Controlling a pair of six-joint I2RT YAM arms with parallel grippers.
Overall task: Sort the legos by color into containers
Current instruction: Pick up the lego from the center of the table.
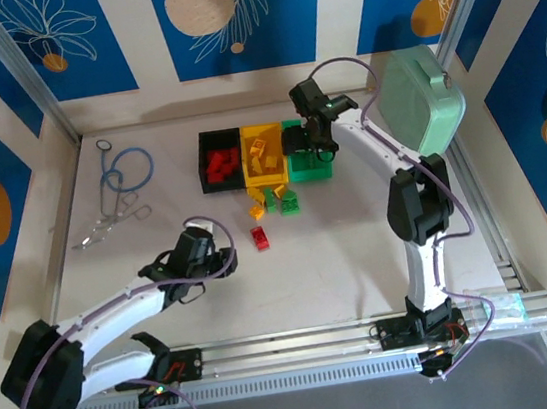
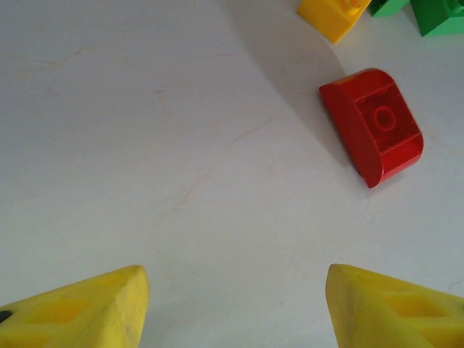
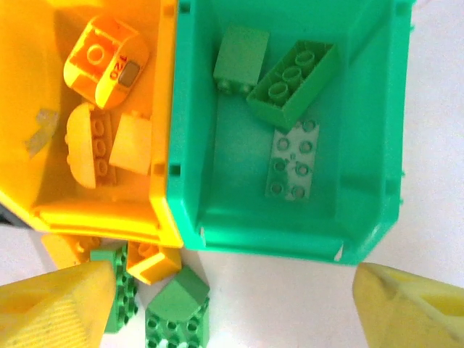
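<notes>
White tabletop (image 1: 341, 256). Left gripper (image 2: 235, 312): fingers apart, empty; one red lego (image 2: 373, 125) at 1 o'clock. Right gripper (image 3: 232, 319): fingers apart, empty, over green bin (image 3: 362, 145) holding three green legos (image 3: 293, 83). Yellow bin (image 3: 101, 217) at 10 o'clock: three yellow legos (image 3: 105, 61). Loose at 8 o'clock: two green bricks (image 3: 177, 308), three yellow bricks (image 3: 152, 261). Black bin (image 1: 203, 158) beside the yellow: red bricks (image 1: 220, 163), count unclear.
</notes>
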